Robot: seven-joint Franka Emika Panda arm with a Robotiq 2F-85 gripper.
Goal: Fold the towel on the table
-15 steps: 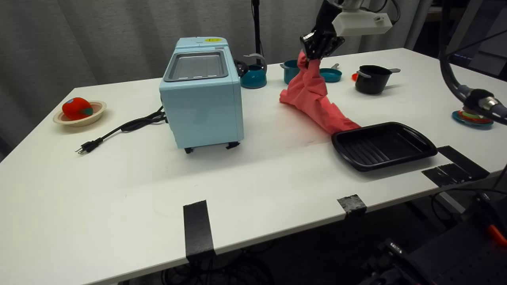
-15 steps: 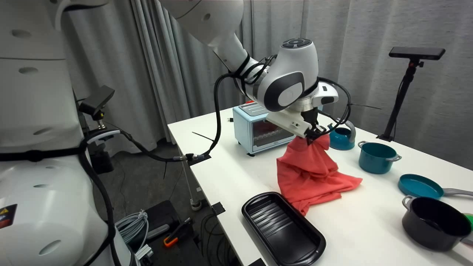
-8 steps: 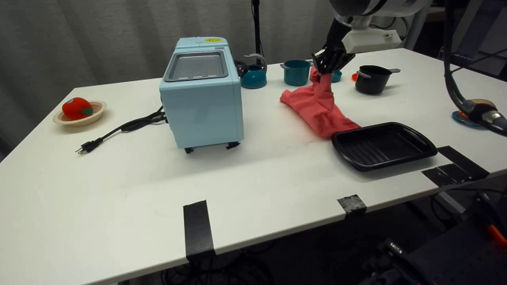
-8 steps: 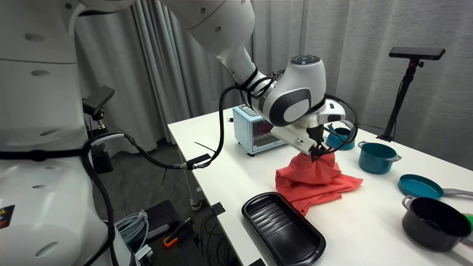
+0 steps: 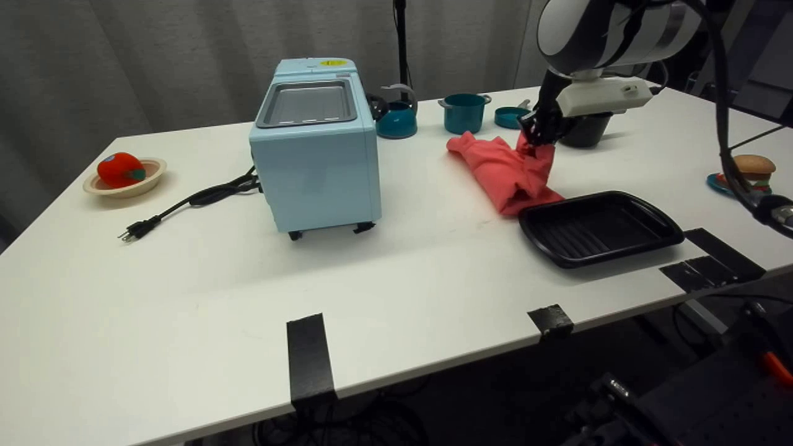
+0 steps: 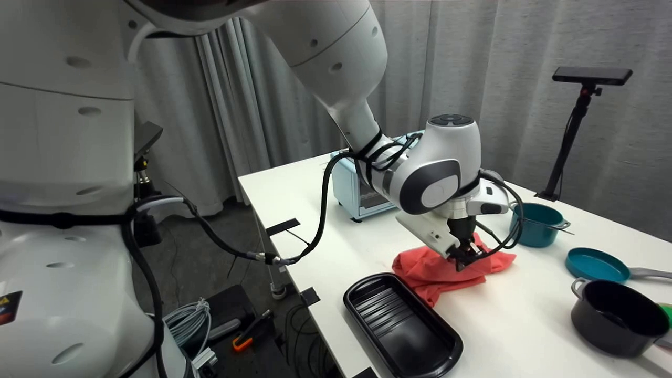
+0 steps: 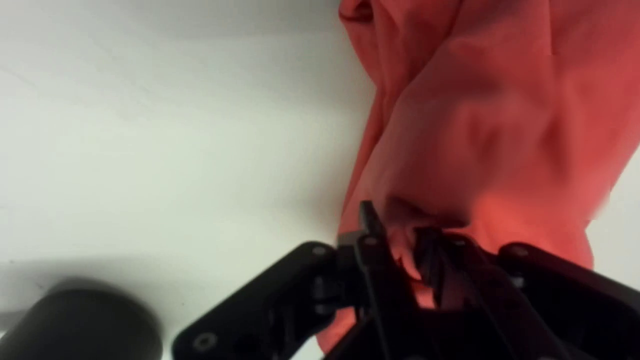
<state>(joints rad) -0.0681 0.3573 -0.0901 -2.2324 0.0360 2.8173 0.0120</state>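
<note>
Wrist view: hand nearly closed w/ bunched bit of red towel pinched in btwn.

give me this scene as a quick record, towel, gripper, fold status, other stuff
gripper: closed on a bunched part of the towel
towel: coral-red, rumpled, partly raised, rest lying on the table
fold status: not yet a neat fold
nearest item: black grill pan, right by a towel corner; contact unclear
cookware: kettle, teal pot, teal frying pan, dark pot
light blue appliance: black cord beside it
bowl: holds a red item
</note>
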